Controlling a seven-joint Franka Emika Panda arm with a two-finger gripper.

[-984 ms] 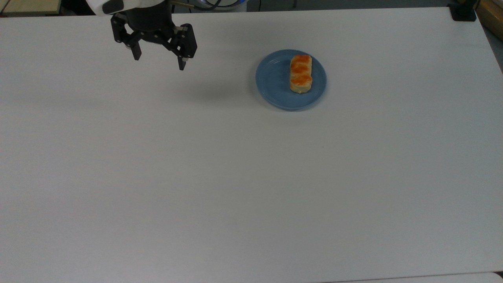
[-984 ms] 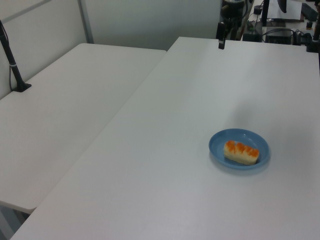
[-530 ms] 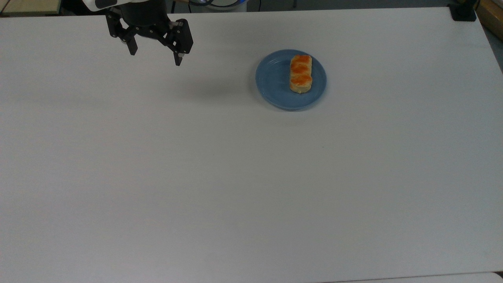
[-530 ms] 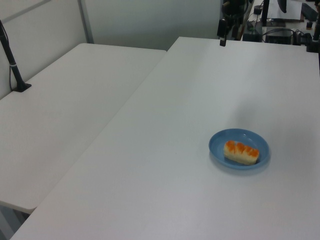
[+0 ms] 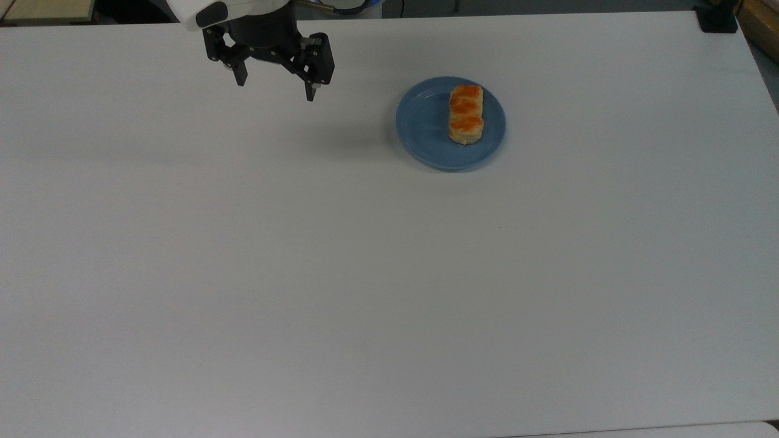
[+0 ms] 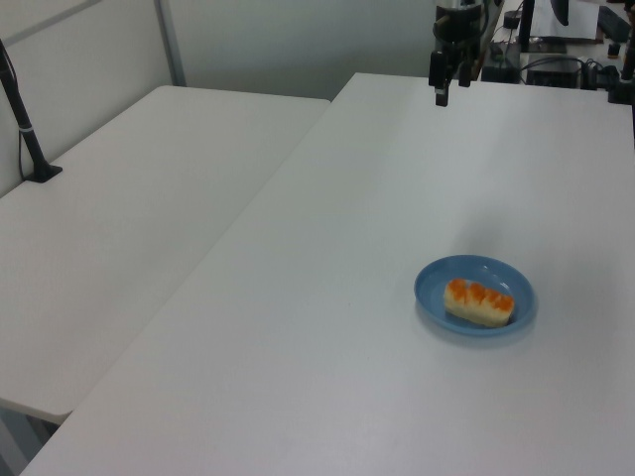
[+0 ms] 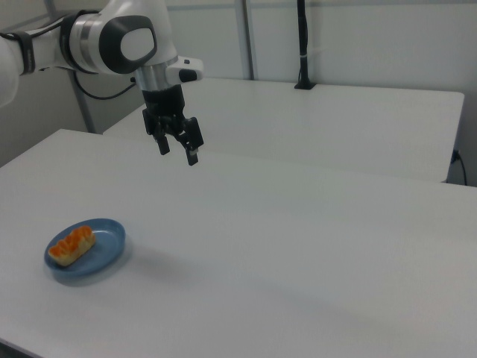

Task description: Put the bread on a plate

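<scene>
The bread (image 5: 466,114) lies on the blue plate (image 5: 426,125), toward the plate's right side in the top view. The same bread (image 6: 480,301) rests on the plate (image 6: 437,289) in the left view, and the bread (image 7: 71,245) on the plate (image 7: 104,246) sits at the right view's lower left. My gripper (image 5: 275,89) hangs open and empty above the white table, well to the top view's left of the plate. The gripper (image 7: 177,154) is high off the table in the right view and near the far table edge in the left view (image 6: 441,97).
A second white table (image 6: 129,218) adjoins on the left view's left, carrying a black clamp post (image 6: 28,139). A black mount (image 5: 717,18) sits at the top view's upper right corner. Cables and equipment (image 6: 556,64) stand beyond the far edge.
My gripper has moved to the top view's right, toward the plate, staying open and empty. Bread and plate have not moved.
</scene>
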